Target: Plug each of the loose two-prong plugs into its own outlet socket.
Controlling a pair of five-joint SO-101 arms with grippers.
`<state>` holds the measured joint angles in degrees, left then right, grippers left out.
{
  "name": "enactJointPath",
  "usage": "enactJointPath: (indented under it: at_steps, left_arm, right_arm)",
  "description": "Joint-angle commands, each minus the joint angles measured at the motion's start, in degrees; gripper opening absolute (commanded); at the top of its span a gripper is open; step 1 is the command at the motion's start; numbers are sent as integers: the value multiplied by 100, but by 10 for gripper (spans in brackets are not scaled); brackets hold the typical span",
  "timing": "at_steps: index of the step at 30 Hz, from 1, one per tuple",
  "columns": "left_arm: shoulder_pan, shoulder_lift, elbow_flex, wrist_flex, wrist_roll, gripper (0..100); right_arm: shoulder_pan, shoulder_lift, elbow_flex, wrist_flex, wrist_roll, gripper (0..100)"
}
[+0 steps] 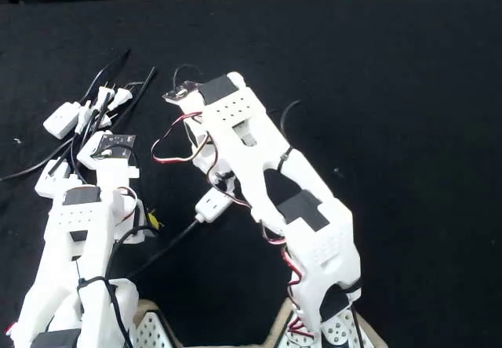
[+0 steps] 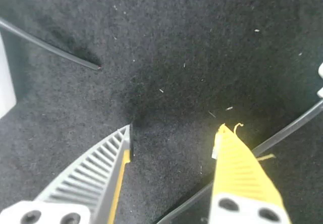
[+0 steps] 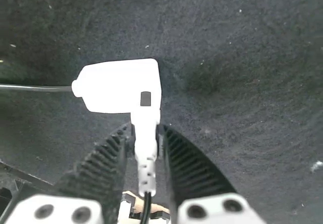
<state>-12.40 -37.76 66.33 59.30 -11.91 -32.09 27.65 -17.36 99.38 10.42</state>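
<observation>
- At the far left of the high view, a loose heap of white connector pieces [image 1: 61, 118] lies tangled with black leads on the black cloth [image 1: 408, 89]. At least five white pieces can be made out; a firmer count is not possible.
- Just below the heap stands the left arm [image 1: 74, 238], one of two white arms rising from the near edge of the table.
- The left gripper [image 2: 174, 133] gapes wide and holds nothing. Of its two fingers, one is grey [image 2: 108, 158] and the other yellow [image 2: 237, 168]; both hang over bare cloth.
- Two thin black cables cross that patch of cloth. The near cable [image 2: 282, 133] runs slantwise just beside the yellow finger, and the far cable [image 2: 50, 47] lies well apart.
- Between the two arms, one white socket block [image 3: 118, 85] lies flat on the cloth, with a black lead leaving one end.
- The right gripper [image 3: 146, 130] is clamped tight on one narrow white plug [image 3: 146, 153], both ribbed fingers pressing its sides. The plug meets the socket block end-on; whether its prongs are fully seated cannot be told.
- The right arm [image 1: 314, 238] stretches from the near edge towards the middle of the table.
</observation>
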Motion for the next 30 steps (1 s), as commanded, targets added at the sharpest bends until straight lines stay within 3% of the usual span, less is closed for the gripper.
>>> enactJointPath:
  at_steps: [1, 9, 30]
  left_arm:
    - [-57, -123, -22, -9, -18, 266]
    - [-57, -123, -22, -9, -18, 266]
    - [-57, -123, -22, 0, -18, 266]
  right_arm:
    - [-105, 40, -13, 149, -53, 10]
    - [-475, 145, -13, 158, -53, 10]
    - [-431, 189, 48, 141, -132, 10]
